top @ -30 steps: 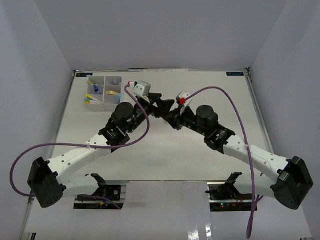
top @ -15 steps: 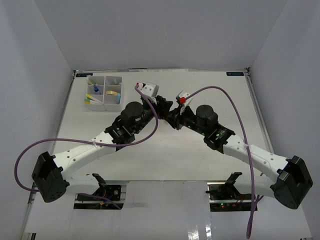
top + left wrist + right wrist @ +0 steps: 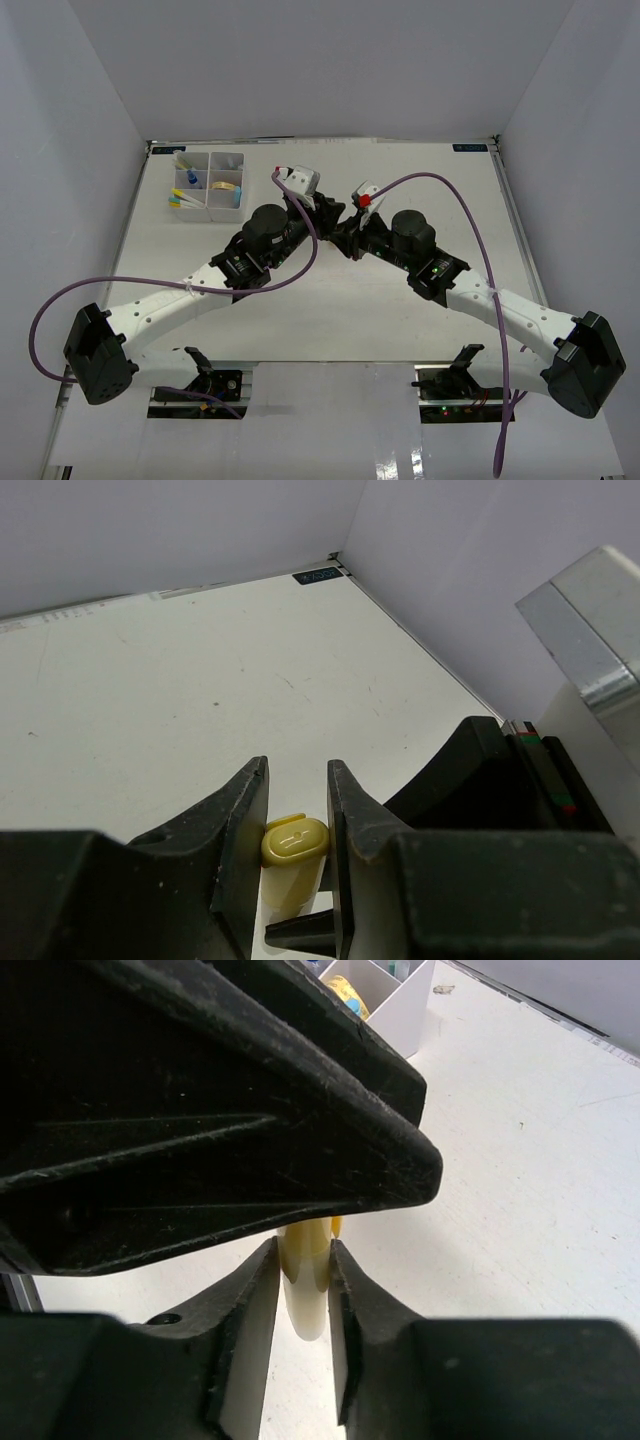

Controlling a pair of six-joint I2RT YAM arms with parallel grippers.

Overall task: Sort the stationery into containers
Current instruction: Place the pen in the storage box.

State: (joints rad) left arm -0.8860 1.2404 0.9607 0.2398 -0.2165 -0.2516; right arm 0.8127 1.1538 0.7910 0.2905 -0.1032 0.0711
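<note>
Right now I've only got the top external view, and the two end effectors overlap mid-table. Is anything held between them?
Observer: Yes. The right wrist view shows the right end effector shut on a yellow marker.
Operator: And the left one?
Observer: The left wrist view shows the left end effector with both fingers against a yellow cap end, which looks like the same marker.

White table [image 3: 330, 310]; 1 divided tray [image 3: 225, 212], far-L corner, stationery [image 3: 226, 186] inside.
</note>
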